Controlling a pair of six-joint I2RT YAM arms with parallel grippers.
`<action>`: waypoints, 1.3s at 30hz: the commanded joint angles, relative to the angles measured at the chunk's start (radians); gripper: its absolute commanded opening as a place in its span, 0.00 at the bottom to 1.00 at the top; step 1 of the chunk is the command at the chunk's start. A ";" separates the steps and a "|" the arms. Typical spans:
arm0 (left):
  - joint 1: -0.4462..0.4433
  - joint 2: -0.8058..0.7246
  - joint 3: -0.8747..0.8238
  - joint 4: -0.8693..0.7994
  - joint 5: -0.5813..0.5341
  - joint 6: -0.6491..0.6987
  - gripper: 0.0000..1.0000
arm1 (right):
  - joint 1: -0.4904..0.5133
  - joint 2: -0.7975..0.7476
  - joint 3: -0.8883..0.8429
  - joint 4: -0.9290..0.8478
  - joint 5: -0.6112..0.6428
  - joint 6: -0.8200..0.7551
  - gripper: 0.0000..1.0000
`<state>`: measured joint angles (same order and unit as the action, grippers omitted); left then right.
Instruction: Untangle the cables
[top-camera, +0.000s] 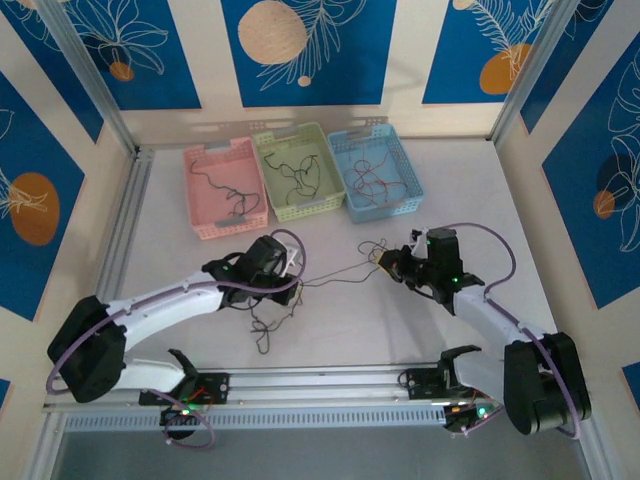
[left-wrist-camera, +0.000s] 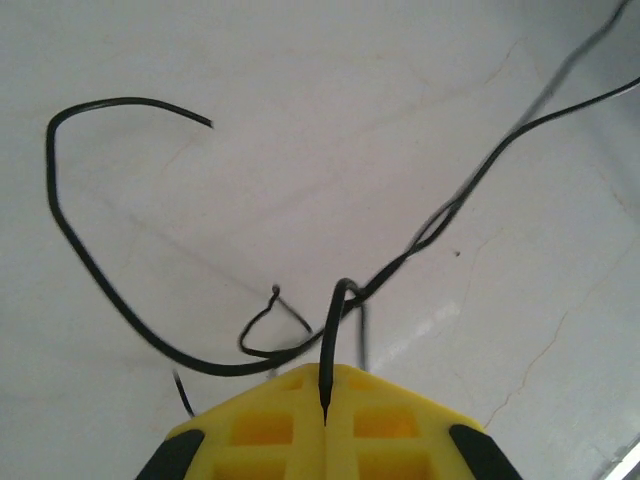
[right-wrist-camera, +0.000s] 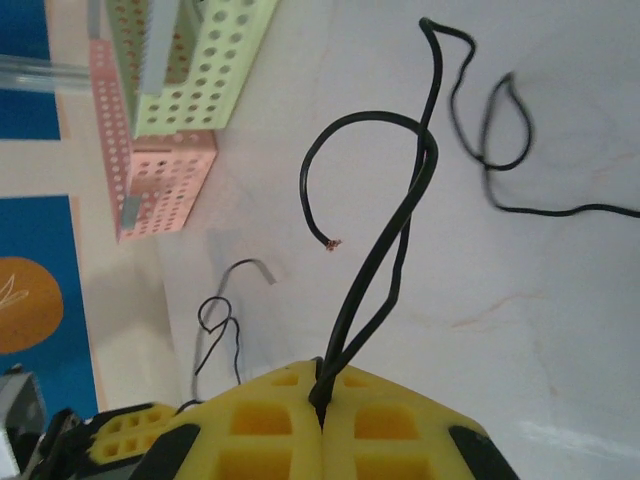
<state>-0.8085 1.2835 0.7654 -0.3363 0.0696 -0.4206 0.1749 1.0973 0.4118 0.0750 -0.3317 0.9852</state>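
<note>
The left gripper (left-wrist-camera: 325, 405) and right gripper (right-wrist-camera: 320, 405) are each pinched shut on a strand of the cables (left-wrist-camera: 329, 340), strung between them in front of the green basket (top-camera: 310, 208); pulling apart risks cinching the knot or a strand slipping free

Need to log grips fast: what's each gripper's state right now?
Left gripper: shut on a black cable.
Right gripper: shut on a doubled black cable.

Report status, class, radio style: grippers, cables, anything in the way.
Left gripper shut on black cable. Right gripper shut on doubled cable loop. Tangle stretched between them, not yet undone. Baskets beyond, path clear.
</note>
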 joint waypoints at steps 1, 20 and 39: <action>-0.008 -0.074 -0.013 -0.057 -0.037 -0.024 0.00 | -0.064 -0.013 -0.029 -0.016 -0.036 0.012 0.00; 0.046 -0.272 -0.040 -0.183 -0.165 -0.054 0.00 | -0.523 -0.151 -0.082 -0.178 -0.161 -0.119 0.00; 0.059 0.016 0.113 -0.040 0.032 0.022 0.64 | -0.121 -0.189 0.162 -0.297 -0.098 -0.178 0.00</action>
<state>-0.7589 1.2789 0.8124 -0.4168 0.0208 -0.4274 0.0460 0.8959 0.5419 -0.1959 -0.4454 0.8356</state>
